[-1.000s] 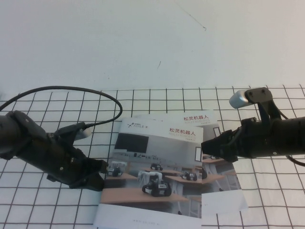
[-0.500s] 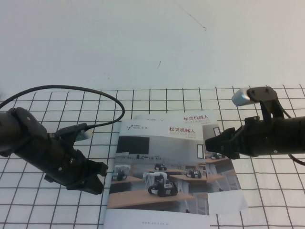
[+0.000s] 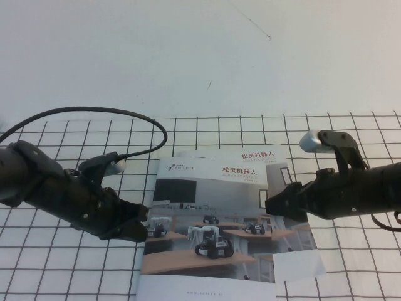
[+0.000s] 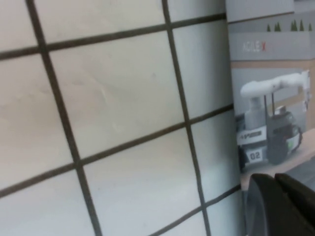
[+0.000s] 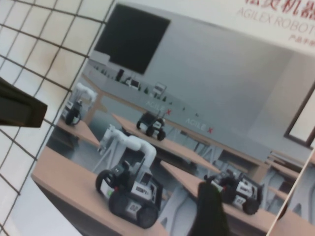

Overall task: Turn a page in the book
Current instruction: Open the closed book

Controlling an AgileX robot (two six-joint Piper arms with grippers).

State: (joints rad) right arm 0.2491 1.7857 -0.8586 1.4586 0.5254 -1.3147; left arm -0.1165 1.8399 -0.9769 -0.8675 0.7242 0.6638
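The book (image 3: 210, 213) lies shut on the grid mat, its cover page showing the classroom robots and a red title. It also shows in the left wrist view (image 4: 270, 93) and the right wrist view (image 5: 197, 98). My left gripper (image 3: 141, 227) is low at the book's left edge, fingers together; its fingers (image 4: 275, 206) overlap that edge. My right gripper (image 3: 269, 205) is open with its tip over the cover's right edge; in the right wrist view the right gripper (image 5: 207, 191) is just above the cover photo. I cannot tell whether either gripper touches the page.
A second booklet (image 3: 299, 254) with the same cover lies under the book, sticking out to the right and back. The left arm's black cable (image 3: 94, 111) loops over the mat (image 3: 56, 276). Plain white table (image 3: 188, 56) lies beyond.
The book has slid right and squared up on the second booklet. My left gripper has moved right to the book's left edge. My right gripper's tip has dropped slightly toward the cover.
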